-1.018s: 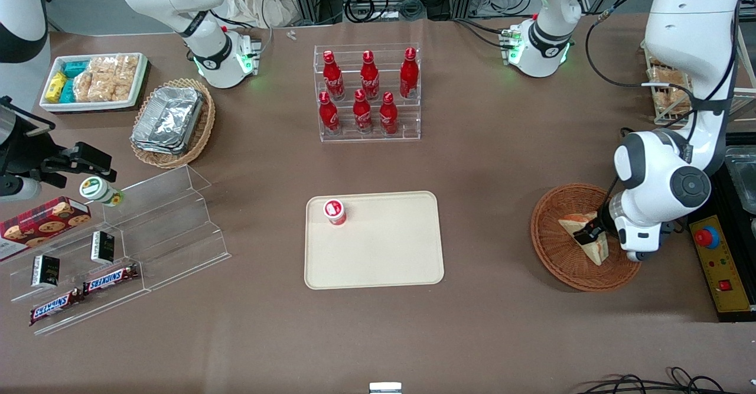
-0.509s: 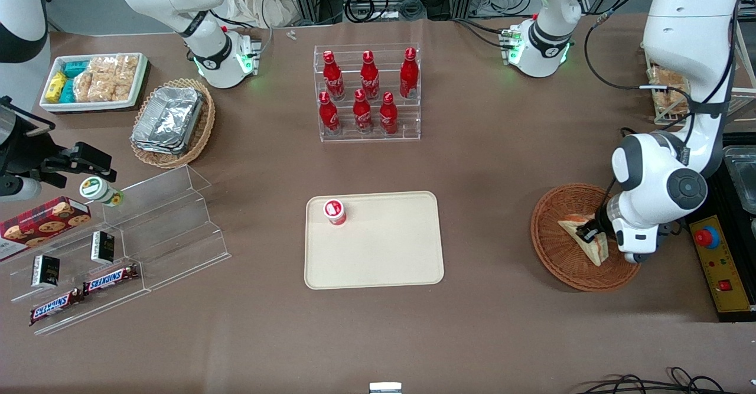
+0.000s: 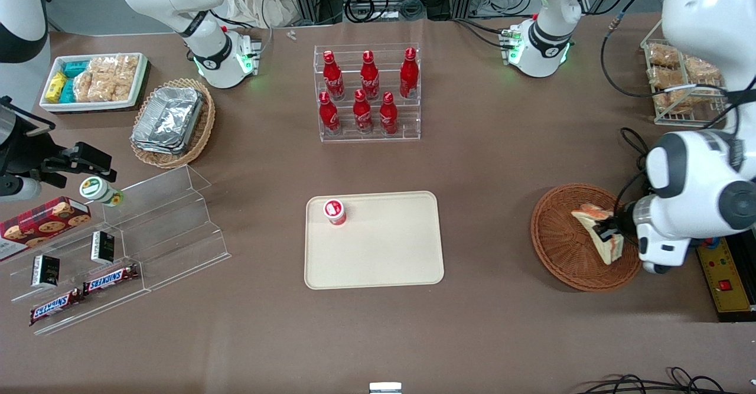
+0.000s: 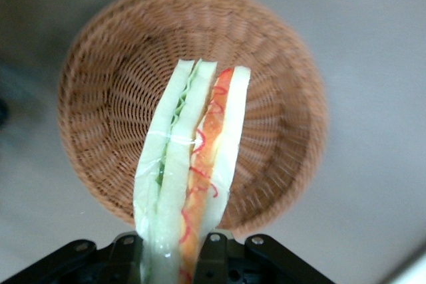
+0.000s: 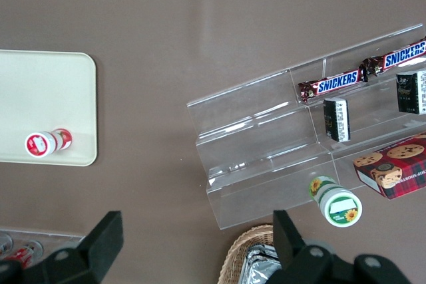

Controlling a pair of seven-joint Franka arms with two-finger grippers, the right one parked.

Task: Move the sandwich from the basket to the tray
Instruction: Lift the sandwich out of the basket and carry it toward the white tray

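My left gripper (image 3: 607, 233) is shut on the sandwich (image 3: 598, 228), a pale bread wedge with red and green filling, and holds it lifted above the reddish-brown wicker basket (image 3: 561, 240). In the left wrist view the sandwich (image 4: 190, 164) stands clamped between my gripper's (image 4: 174, 257) two black fingers, with the basket (image 4: 279, 98) below it. The cream tray (image 3: 384, 246) lies at the table's middle, toward the parked arm's end from the basket. It also shows in the right wrist view (image 5: 40, 91).
A small red-capped bottle (image 3: 334, 211) stands on the tray's corner. A clear rack of red cola bottles (image 3: 367, 93) stands farther from the camera. A wire rack of baked goods (image 3: 679, 81), a yellow control box (image 3: 723, 279), a clear stepped shelf (image 3: 147, 228) and a foil-tray basket (image 3: 171, 123) are also present.
My gripper has lifted the sandwich up off the basket's floor and shifted a little toward the working arm's end. The arm has risen and swung with it.
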